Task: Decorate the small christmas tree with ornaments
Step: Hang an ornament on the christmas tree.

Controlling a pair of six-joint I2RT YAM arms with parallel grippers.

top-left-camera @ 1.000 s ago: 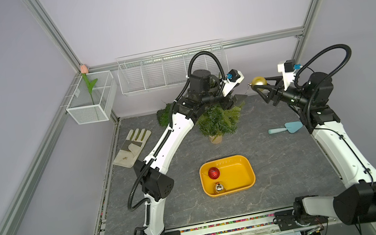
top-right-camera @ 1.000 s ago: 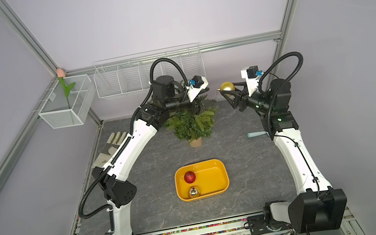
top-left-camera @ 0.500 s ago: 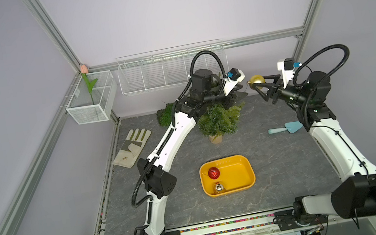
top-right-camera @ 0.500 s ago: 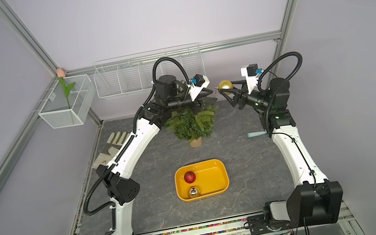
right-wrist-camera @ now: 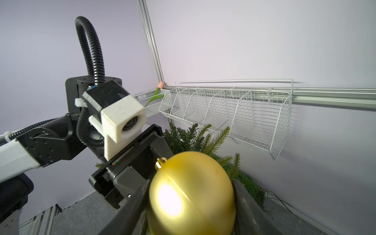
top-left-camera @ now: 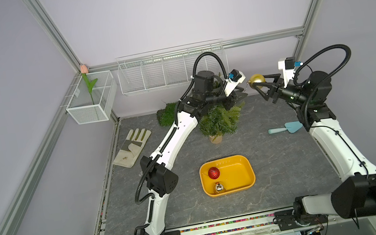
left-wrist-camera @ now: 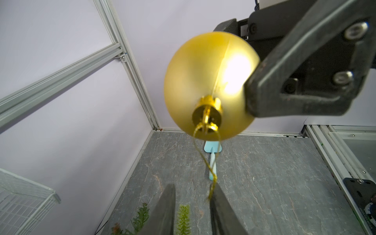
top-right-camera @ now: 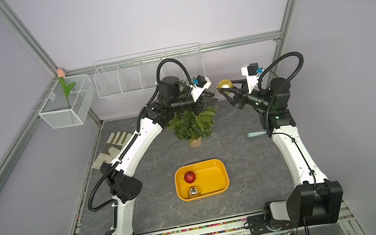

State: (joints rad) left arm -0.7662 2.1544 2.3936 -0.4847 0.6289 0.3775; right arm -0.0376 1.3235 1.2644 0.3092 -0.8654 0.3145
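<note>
The right gripper (top-left-camera: 260,82) pinched the gold bauble (top-left-camera: 255,78) across its belly, holding it in the air over the far edge of the table (top-left-camera: 279,159), to the right of the small christmas tree (top-left-camera: 220,121), which stood near the middle of that edge. Its cap (left-wrist-camera: 207,110) pointed at the left gripper (left-wrist-camera: 193,191), whose jaws stood a little apart and pinched nothing. The hanging loop (left-wrist-camera: 204,159) drooped from the cap and seemed to touch one finger (left-wrist-camera: 221,203). The step in hand looked like taking that loop. Done well, the thread would sit fully between the left jaws before they pressed together, caught away from the cap so an open loop stayed free for a branch tip, while the right arm held steady. The red bauble (top-left-camera: 213,172) and silver bauble (top-left-camera: 219,187) lay in the yellow tray (top-left-camera: 237,174) nearer the front edge
</note>
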